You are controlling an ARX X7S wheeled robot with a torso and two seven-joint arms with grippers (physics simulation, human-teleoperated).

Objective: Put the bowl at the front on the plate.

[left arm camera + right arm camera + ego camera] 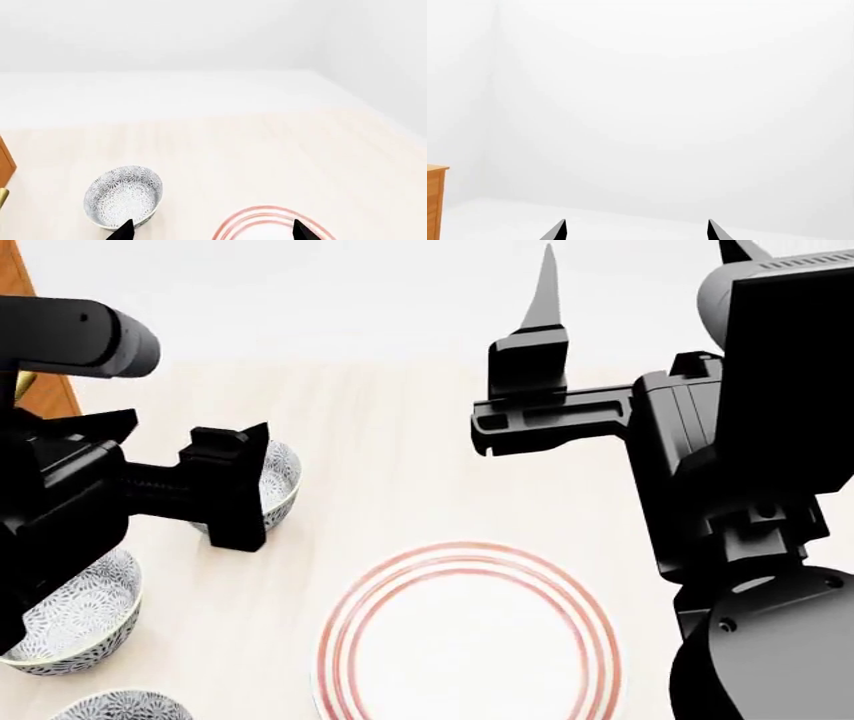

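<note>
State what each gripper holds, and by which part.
Nothing is held. The left gripper and the right gripper are both open and empty.

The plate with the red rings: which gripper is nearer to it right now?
Left. The left gripper hangs open low beside the plate, one tip over its rim. The right gripper is raised, pointing at the far wall.

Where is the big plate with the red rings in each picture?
Left wrist view: the plate is at the bottom edge, partly cut off.
Head view: low in the middle, whole rings showing.
Right wrist view: not in it.
Shared landmark: the flowered bowl beside the plate.
</note>
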